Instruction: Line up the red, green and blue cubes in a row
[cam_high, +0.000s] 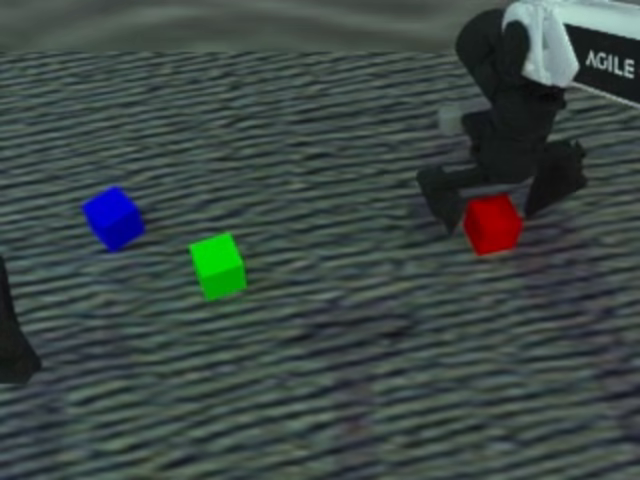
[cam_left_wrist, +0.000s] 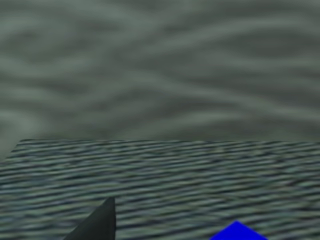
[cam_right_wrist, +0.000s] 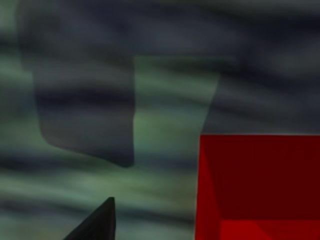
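The red cube (cam_high: 492, 223) rests on the table at the right. My right gripper (cam_high: 497, 197) hangs open just over it, one dark finger on each side of the cube and apart from it. In the right wrist view the red cube (cam_right_wrist: 260, 185) fills the near corner beside one fingertip (cam_right_wrist: 97, 225). The green cube (cam_high: 218, 266) lies left of centre, and the blue cube (cam_high: 112, 217) sits farther left and slightly behind it. My left arm (cam_high: 12, 340) is parked at the left edge, with a corner of the blue cube (cam_left_wrist: 237, 232) showing in its wrist view.
The table is a grey rippled surface (cam_high: 330, 380). Its far edge runs along the top of the top view. The right arm's white link (cam_high: 560, 40) reaches in from the upper right corner.
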